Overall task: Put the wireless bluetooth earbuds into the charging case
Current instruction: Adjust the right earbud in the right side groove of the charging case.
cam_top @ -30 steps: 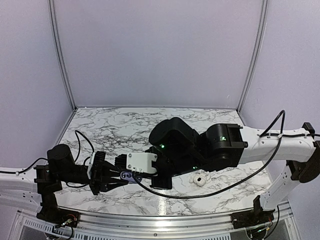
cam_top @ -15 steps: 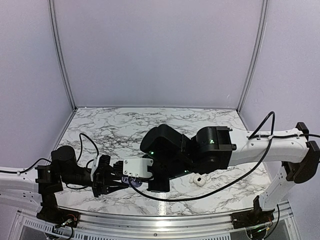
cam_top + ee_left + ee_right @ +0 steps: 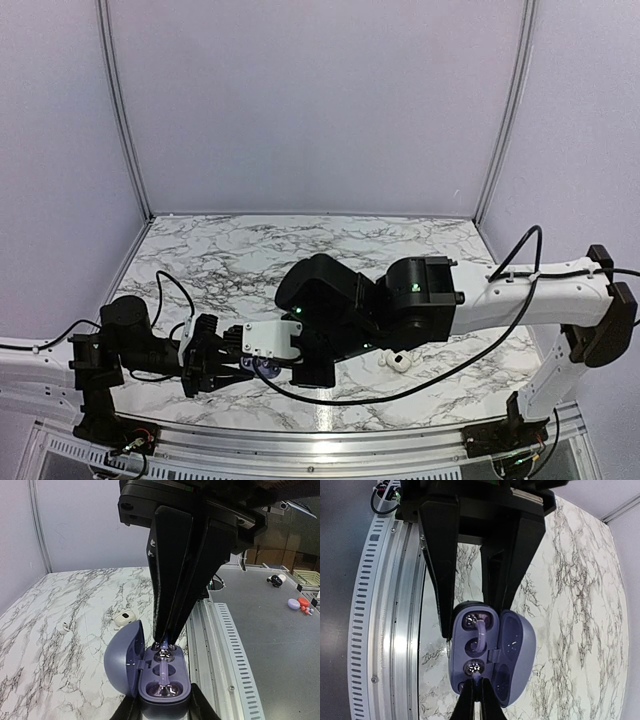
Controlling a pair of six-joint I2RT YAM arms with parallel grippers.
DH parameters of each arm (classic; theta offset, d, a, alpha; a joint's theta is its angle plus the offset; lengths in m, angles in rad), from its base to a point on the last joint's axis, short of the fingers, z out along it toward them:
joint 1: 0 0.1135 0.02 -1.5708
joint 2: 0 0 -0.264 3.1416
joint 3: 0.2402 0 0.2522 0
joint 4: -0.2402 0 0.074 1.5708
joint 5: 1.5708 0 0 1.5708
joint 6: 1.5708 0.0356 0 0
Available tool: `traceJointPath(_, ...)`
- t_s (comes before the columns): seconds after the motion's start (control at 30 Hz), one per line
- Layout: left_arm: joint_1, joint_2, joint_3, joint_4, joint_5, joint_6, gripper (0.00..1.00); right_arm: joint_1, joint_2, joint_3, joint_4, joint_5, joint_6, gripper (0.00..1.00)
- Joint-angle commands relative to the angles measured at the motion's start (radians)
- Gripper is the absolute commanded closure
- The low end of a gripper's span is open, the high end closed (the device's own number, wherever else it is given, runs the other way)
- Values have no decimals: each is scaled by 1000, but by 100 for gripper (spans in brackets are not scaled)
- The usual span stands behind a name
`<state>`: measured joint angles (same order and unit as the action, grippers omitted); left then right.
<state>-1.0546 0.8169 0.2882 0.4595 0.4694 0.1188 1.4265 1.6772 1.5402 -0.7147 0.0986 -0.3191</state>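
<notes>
Marble table (image 3: 200, 262); left hand (image 3: 164, 706) tight around open charging case (image 3: 125, 657), right hand (image 3: 166, 637) shut above it.

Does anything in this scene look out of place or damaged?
A tiny white bud lies loose on the marble table, apart from the open charging case in the left claw. Nothing looks damaged.

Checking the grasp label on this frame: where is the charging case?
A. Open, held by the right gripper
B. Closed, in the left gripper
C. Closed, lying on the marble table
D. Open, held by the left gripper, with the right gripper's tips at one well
D: the left wrist view shows the charging case open in the left gripper, with the right gripper shut, tips at its far well.
</notes>
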Motion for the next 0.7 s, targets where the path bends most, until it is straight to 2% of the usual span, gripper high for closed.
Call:
traceJointPath(0.0,-5,-28,20,158,17,5,100,-1,40,-3,-32,-34,28,99)
traceJointPath(0.1,-5,-8,20,158,17,10,100,-3,23,-3,-19,-28,34,96)
traceJointPath(0.33,-5,19,17,154,-3,30,100,-4,-38,-11,21,-11,34,94)
traceJointPath(0.5,-5,23,16,148,-17,41,100,-8,-66,-26,41,-12,35,71)
traceJointPath(0.67,-7,33,20,144,-19,47,100,-8,-86,-25,60,-20,35,68)
